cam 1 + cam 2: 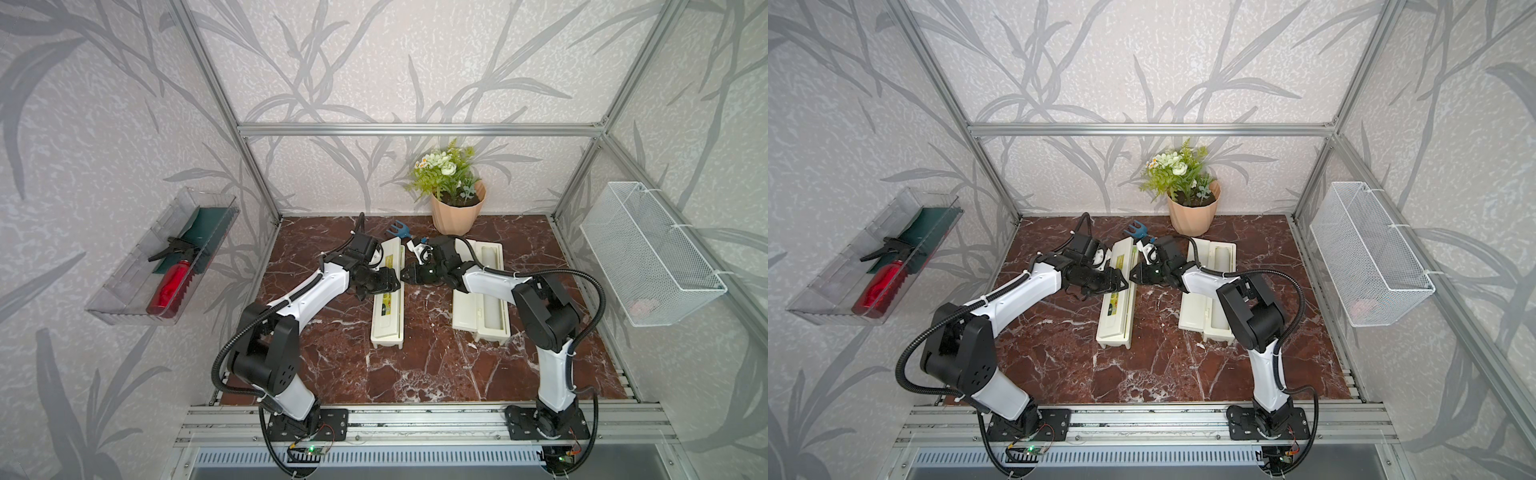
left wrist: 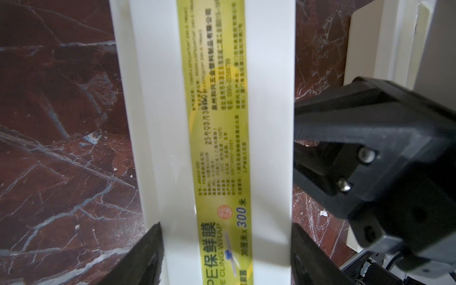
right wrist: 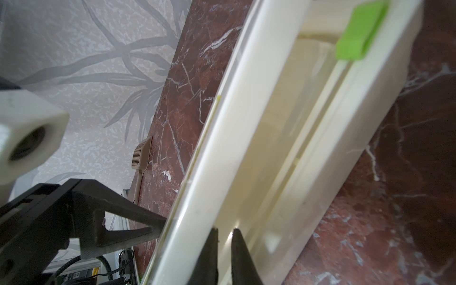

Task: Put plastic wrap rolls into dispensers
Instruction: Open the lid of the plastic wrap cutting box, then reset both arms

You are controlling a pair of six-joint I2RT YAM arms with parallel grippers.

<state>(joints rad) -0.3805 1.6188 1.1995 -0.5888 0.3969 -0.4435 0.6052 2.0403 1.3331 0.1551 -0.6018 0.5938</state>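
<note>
Two cream plastic-wrap dispensers lie flat on the marble bench [image 1: 340,332], well apart; their long axes run near parallel from the robot toward the back wall. The labelled dispenser [image 1: 388,307] has its lid partly raised, label upward; the left gripper [image 1: 390,286] straddles it, fingers [image 2: 148,251] spread beside both long sides, probably to steady it. The right gripper [image 3: 225,246], fingers pressed together, meets the lid's long edge, likely to seat or lift it; whether it pinches anything is unclear. The open dispenser [image 1: 467,311] shows a pale cylinder in its trough, seemingly a plastic wrap roll [image 1: 496,309].
</note>
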